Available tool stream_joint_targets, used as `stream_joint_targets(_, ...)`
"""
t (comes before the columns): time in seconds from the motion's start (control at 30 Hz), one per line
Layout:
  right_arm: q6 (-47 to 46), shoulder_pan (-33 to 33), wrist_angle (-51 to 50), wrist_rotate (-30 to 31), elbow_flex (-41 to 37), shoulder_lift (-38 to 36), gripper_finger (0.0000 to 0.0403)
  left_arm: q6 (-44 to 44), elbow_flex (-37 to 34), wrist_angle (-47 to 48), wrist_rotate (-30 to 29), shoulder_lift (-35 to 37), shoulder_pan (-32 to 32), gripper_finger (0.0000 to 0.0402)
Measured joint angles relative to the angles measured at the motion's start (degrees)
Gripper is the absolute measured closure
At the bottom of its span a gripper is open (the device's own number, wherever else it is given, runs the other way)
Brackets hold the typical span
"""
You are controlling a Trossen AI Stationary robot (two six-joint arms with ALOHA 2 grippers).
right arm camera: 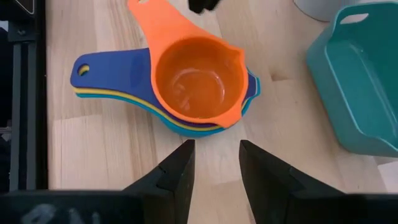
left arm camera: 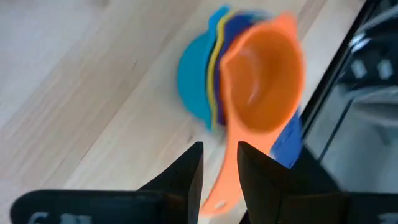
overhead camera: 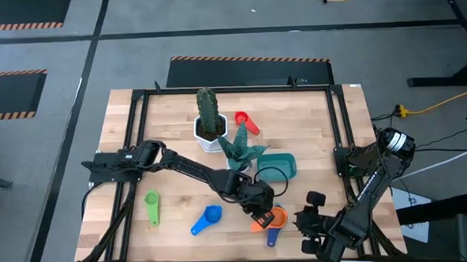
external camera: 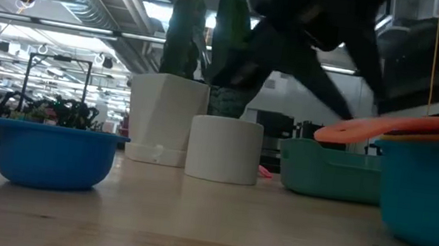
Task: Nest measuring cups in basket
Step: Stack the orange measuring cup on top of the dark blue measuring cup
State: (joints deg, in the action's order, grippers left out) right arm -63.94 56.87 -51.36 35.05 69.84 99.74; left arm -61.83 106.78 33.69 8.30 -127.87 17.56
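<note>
Cups (overhead camera: 275,219) sit stacked near the table's front edge in the high view, an orange one on top, blue handle (overhead camera: 272,239) sticking toward the front; the teal basket (overhead camera: 276,165) lies just behind them and looks empty. The left gripper (overhead camera: 261,217) is at the orange cup's handle. The right gripper (overhead camera: 307,221) waits beside the stack, on its right. A green cup (overhead camera: 151,202) and a blue cup (overhead camera: 208,218) lie apart to the left, a red cup (overhead camera: 244,120) to the right of the cactus pot (overhead camera: 209,135), with a second plant (overhead camera: 239,150) between pot and basket.

Low view: the blue cup (external camera: 52,153) stands left, two white pots (external camera: 193,132) in the middle, the basket (external camera: 329,170) behind, and the stack (external camera: 432,200) fills the right, its orange handle (external camera: 353,131) jutting out under a dark arm.

Left wrist view: the fingers (left arm camera: 186,177) are parted over the orange handle (left arm camera: 225,174); the orange cup (left arm camera: 264,78) rests in the blue, yellow and teal ones.

Right wrist view: the fingers (right arm camera: 177,171) stand spread with bare table (right arm camera: 112,149) between them, short of the stack (right arm camera: 193,87); the basket's corner (right arm camera: 354,81) is off to the side, nothing seen in it.
</note>
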Motion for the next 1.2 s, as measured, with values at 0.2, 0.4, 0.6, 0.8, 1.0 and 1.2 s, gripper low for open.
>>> stream_joint_targets(0.2,-0.1,0.1,1.9,-2.2,0.0,1.9,0.0273,4.4,0.0,9.4,-2.8,0.0,1.7,0.0310)
stream_joint_targets(0.4,0.0,0.1,7.3,-6.0,0.0,6.1,0.0273,4.6,0.0,10.7,-8.3,0.0,3.3,0.0310)
stream_joint_targets(0.6,0.0,0.1,11.5,-6.2,0.0,8.5,0.0273,4.6,0.0,9.7,-11.0,-0.1,4.3,0.0310)
stream_joint_targets(0.8,1.8,-0.5,14.5,-6.2,0.0,8.7,0.0273,4.5,-0.1,7.5,-10.8,-0.6,4.6,0.0310)
stream_joint_targets(1.0,4.4,-2.2,16.1,-6.2,0.0,8.7,0.0273,4.5,-0.1,4.9,-10.1,-1.4,4.6,0.0310)
stream_joint_targets(1.2,6.0,-4.7,17.4,-6.4,0.0,8.7,0.0273,4.5,-0.1,-0.2,-10.1,-1.3,4.9,0.0310)
